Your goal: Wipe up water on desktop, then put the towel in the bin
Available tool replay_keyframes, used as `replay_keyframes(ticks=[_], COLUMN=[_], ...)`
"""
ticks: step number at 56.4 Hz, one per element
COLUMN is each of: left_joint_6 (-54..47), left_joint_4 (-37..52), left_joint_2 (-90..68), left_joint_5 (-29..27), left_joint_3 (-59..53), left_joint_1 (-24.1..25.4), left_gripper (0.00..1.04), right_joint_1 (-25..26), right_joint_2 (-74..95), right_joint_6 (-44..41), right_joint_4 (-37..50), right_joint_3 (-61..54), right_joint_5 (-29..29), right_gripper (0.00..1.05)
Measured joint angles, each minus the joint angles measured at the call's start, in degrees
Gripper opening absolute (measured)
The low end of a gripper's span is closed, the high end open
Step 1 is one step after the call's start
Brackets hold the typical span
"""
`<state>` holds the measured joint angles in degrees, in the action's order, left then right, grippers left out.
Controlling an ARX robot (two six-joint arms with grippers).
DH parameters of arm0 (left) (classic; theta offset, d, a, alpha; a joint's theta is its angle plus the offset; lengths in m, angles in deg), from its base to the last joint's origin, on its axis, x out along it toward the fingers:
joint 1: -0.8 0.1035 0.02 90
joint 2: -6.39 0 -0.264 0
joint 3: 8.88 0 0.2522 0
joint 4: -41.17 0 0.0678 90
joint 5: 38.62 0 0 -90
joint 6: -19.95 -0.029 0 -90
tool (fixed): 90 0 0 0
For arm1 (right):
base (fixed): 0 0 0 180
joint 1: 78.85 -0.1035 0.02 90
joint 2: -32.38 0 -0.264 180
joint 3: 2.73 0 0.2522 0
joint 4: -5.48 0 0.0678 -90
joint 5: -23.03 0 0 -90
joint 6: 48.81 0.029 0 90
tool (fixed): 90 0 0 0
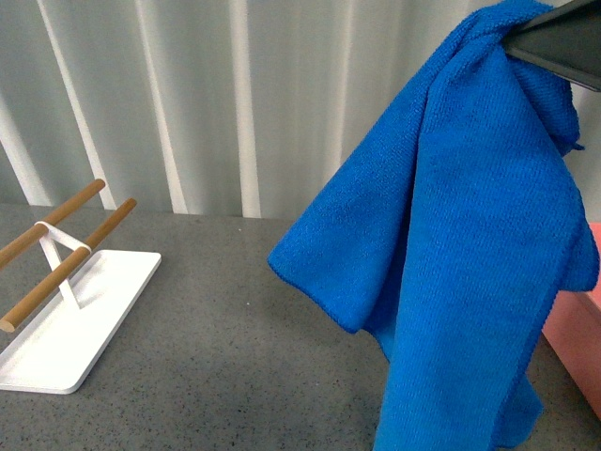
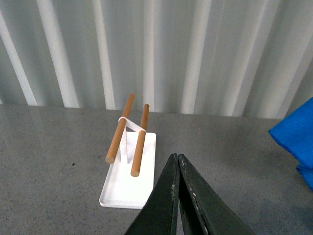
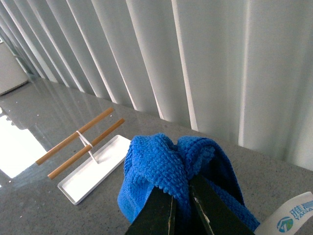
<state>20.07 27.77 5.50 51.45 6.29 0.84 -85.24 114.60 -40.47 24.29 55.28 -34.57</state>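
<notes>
My right fingers (image 3: 167, 198) are clamped on a bunched fold of the towel (image 1: 451, 235). It hangs in thick drapes in the air above the counter (image 1: 235, 357) and partly blocks my front view of the pink bin (image 1: 575, 348) at the far right. My left fingers (image 2: 178, 164) are pressed together, holding nothing, and point toward the white tray (image 1: 56, 348) with its wooden bars (image 1: 56, 219).

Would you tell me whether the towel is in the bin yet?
Not yet: the towel hangs from the right claw, left of the bin.
</notes>
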Motion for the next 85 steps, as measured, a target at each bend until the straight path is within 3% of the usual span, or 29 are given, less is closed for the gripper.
replay_keyframes(ticks=[16, 27, 40, 63, 85], left_joint_6=[0.04, 0.02, 0.02, 0.02, 0.02], left_joint_4=[-0.33, -0.33, -0.33, -0.33, -0.33], left_joint_2=[0.66, 0.66, 0.66, 0.66, 0.68], left_joint_5=[0.00, 0.00, 0.00, 0.00, 0.00], left_joint_3=[0.00, 0.00, 0.00, 0.00, 0.00], left_joint_1=[0.00, 0.00, 0.00, 0.00, 0.00], left_gripper=[0.06, 0.56, 0.99, 0.98, 0.98], right_joint_1=[-1.97, -3.93, -3.93, -10.40, -5.27], right_joint_2=[6.21, 14.05, 32.04, 45.03, 48.46], right_joint_6=[0.04, -1.77, -0.20, 5.22, 1.20], right_joint_4=[-5.40, -13.20, -14.67, -16.48, -19.32], right_joint_3=[13.73, 9.99, 9.92, 16.33, 21.09], right_joint_5=[-2.93, -8.87, -16.13, -19.30, -29.38], right_gripper=[0.03, 0.03, 0.03, 0.03, 0.03])
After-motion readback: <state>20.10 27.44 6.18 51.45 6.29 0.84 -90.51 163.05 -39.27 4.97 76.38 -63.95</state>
